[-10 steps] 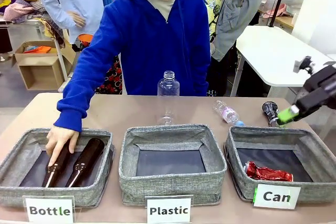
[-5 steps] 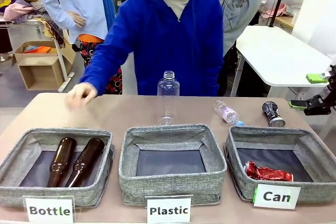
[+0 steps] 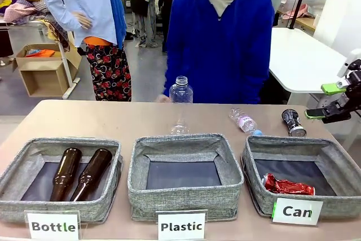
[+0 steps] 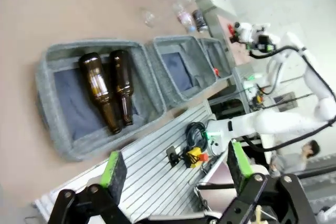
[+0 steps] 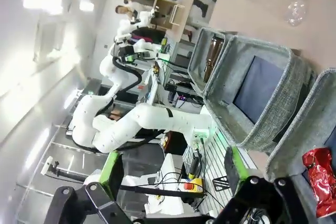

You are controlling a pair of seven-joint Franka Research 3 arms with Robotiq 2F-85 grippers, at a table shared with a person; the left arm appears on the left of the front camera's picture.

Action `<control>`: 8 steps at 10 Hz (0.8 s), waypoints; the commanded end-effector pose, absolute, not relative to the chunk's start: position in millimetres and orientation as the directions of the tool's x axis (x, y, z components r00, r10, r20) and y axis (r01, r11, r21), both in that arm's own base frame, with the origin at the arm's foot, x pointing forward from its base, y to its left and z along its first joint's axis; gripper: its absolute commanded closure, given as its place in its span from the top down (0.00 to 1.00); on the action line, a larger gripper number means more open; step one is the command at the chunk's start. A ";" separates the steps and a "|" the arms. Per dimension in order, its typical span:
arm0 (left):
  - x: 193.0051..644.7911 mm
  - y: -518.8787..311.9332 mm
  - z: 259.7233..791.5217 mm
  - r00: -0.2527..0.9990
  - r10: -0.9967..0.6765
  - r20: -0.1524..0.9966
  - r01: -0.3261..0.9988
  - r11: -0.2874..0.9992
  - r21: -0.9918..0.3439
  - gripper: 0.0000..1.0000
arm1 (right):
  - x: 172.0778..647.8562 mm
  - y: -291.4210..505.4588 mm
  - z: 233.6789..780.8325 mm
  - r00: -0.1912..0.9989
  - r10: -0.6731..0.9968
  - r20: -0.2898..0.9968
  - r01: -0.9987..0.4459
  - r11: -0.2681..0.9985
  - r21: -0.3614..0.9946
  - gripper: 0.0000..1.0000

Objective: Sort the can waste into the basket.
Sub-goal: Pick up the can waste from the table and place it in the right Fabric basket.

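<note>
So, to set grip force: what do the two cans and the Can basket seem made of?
Red can: probably thin metal, glossy; it is crumpled and glints. Black and silver can: likely metal, dark body, shiny silver end. Can basket: grey woven fabric, matte, soft-looking walls, dark base.
</note>
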State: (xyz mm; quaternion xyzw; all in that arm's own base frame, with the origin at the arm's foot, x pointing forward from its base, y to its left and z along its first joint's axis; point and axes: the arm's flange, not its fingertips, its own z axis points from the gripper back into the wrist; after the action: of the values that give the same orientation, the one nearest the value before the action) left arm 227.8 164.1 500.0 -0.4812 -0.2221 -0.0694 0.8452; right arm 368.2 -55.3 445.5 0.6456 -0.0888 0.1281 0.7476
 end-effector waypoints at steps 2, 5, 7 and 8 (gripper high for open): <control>296.8 122.9 470.0 0.916 -0.013 0.401 0.368 0.423 -0.828 1.00 | 366.0 -62.3 445.8 0.945 0.083 0.315 -0.324 0.132 0.937 1.00; 342.2 75.3 442.7 0.937 -0.032 0.348 0.329 0.420 -0.846 1.00 | 366.0 -62.3 445.8 0.945 0.083 0.315 -0.324 0.132 0.937 1.00; 330.2 76.4 442.1 0.939 -0.027 0.343 0.325 0.398 -0.858 1.00 | 366.0 -62.3 445.8 0.945 0.083 0.315 -0.324 0.132 0.937 1.00; 330.2 76.4 442.1 0.939 -0.027 0.343 0.325 0.398 -0.858 1.00 | 366.0 -62.3 445.8 0.945 0.083 0.315 -0.324 0.132 0.937 1.00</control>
State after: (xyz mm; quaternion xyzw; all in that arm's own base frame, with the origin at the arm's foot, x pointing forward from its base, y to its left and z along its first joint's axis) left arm 344.1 67.6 432.4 -0.5200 -0.1336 -0.0985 0.8379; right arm 367.2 -59.8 444.5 0.6456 -0.0918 0.1248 0.7478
